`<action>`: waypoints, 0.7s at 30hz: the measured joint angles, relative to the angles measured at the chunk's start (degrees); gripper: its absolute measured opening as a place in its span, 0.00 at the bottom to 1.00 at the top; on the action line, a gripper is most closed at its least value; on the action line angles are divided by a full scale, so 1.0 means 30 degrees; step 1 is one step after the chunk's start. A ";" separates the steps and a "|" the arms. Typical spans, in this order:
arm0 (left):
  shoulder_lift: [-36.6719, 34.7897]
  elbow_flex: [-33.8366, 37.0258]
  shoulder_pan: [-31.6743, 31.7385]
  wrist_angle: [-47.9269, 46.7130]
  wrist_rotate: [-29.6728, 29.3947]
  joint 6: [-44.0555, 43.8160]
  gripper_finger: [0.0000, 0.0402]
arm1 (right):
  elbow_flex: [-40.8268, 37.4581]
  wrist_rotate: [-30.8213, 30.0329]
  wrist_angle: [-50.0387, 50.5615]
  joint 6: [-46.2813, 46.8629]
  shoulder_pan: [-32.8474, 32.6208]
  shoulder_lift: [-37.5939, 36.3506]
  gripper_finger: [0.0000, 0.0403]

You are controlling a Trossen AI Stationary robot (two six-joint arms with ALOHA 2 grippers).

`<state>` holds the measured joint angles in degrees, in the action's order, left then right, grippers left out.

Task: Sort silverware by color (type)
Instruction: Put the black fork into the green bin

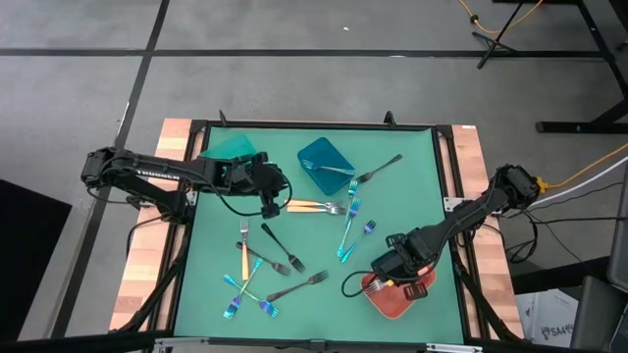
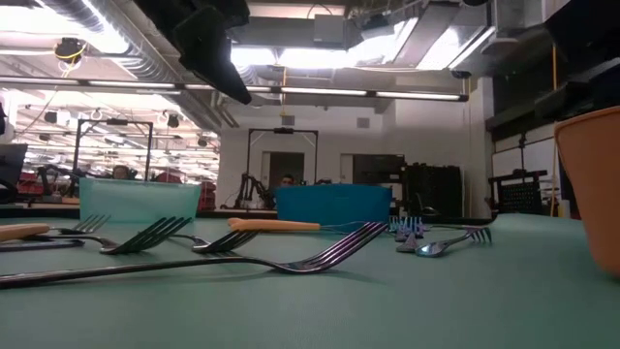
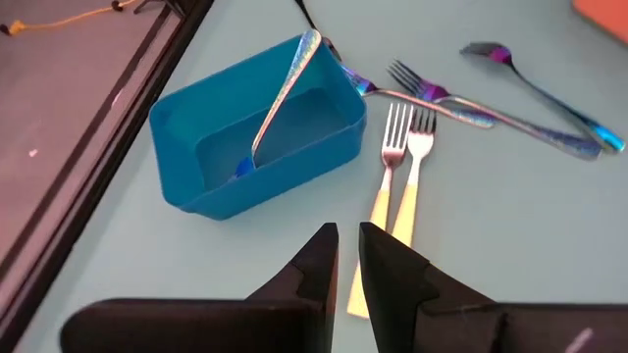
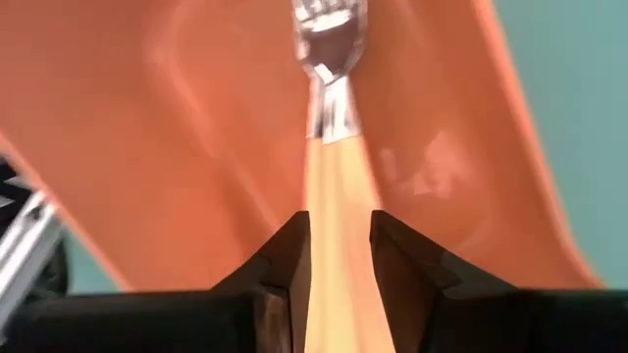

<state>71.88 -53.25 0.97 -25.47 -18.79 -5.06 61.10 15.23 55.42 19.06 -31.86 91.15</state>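
My right gripper (image 1: 385, 276) (image 4: 339, 257) hangs over the coral-red bin (image 1: 397, 300) at the table's near right, shut on a gold-handled fork (image 4: 332, 147). My left gripper (image 1: 274, 203) (image 3: 348, 257) is shut and holds nothing. It hovers by the handle ends of two gold-handled forks (image 1: 316, 207) (image 3: 397, 181) lying flat side by side mid-table. An iridescent fork (image 3: 280, 93) leans on the rim of the blue bin (image 1: 326, 162), its lower end inside. Black forks (image 1: 280, 251) and iridescent forks (image 1: 348, 231) lie scattered on the green mat. My right gripper pinches the fork's gold handle (image 4: 340, 211) between its two fingers, which lie along the handle. The silver head (image 4: 329, 34) points away from the fingers over the inside of the coral-red bin (image 4: 147, 118). Whether the head touches the bin I cannot tell.
A teal bin (image 1: 232, 147) stands at the far left of the mat beside my left arm. More forks lie near the near-left corner (image 1: 243, 292), one gold-handled (image 1: 243, 257). A black fork (image 1: 378, 171) lies right of the blue bin. Wooden table edges flank the mat.
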 joint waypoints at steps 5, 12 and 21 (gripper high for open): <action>0.0000 0.0000 0.0007 0.0000 0.0000 -0.0837 0.10 | 0.0000 0.0551 0.0034 -0.0003 0.0000 -0.0003 0.24; 0.0000 0.0000 0.0007 0.0000 0.0001 -0.1900 0.10 | 0.0883 0.0389 0.1293 -0.0515 0.0000 -0.0086 0.24; 0.0000 0.0000 0.0007 0.0000 0.0007 -0.2400 0.10 | 0.2948 -0.2667 0.3626 -0.2472 -0.0007 -0.0117 0.24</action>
<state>71.88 -53.25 0.99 -25.47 -18.76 -12.26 69.94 7.23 66.30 11.64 -31.88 90.80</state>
